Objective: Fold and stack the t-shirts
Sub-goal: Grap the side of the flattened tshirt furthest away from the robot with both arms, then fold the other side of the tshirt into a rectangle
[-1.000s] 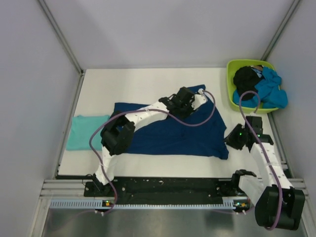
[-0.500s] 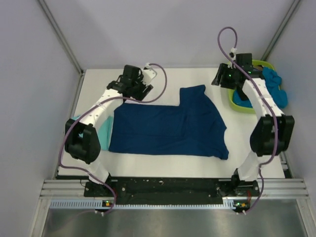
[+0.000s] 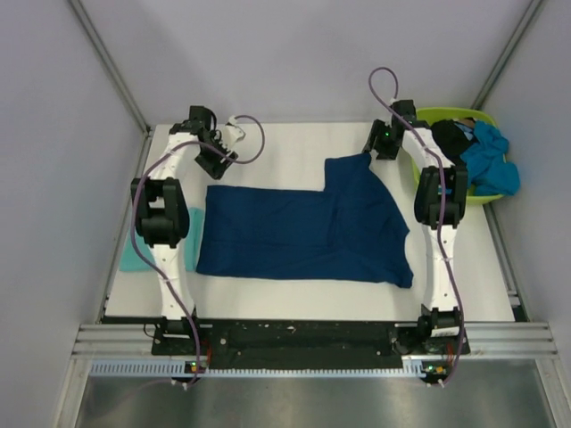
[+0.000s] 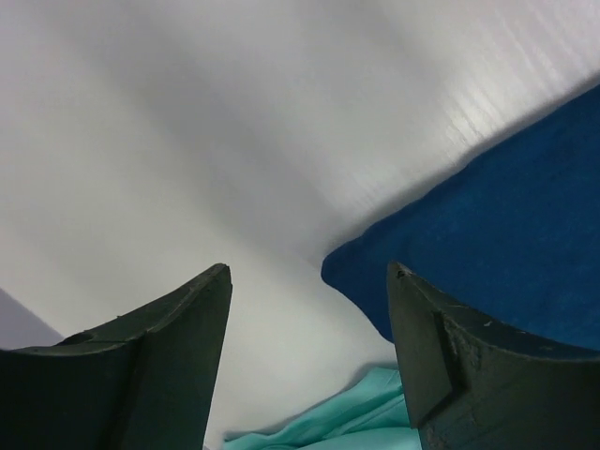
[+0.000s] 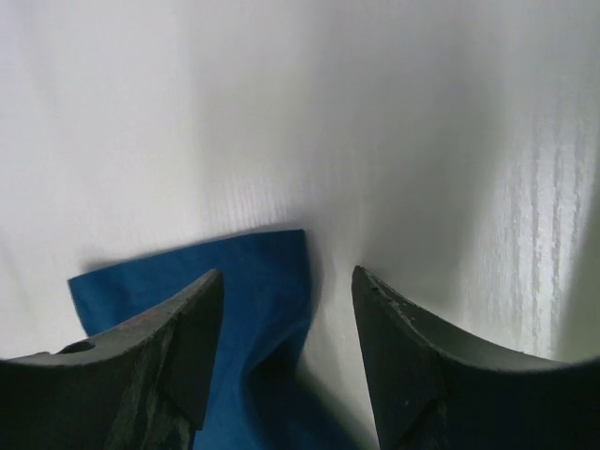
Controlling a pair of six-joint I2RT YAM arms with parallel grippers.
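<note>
On the white table [image 3: 285,147] the dark navy shirt [image 3: 303,232] lies spread flat, one sleeve pointing toward the far edge. My left gripper [image 3: 217,160] hovers just beyond its far left corner, jaws apart and holding nothing. My right gripper [image 3: 376,148] hangs over the sleeve tip, likewise spread wide with the cloth between the jaws. Just left of the navy shirt lies the teal shirt [image 3: 132,257] (my left arm covers part of it). A black shirt [image 3: 446,138] and a bright blue shirt [image 3: 491,162] are heaped in the green tub [image 3: 417,125] at the far right corner.
</note>
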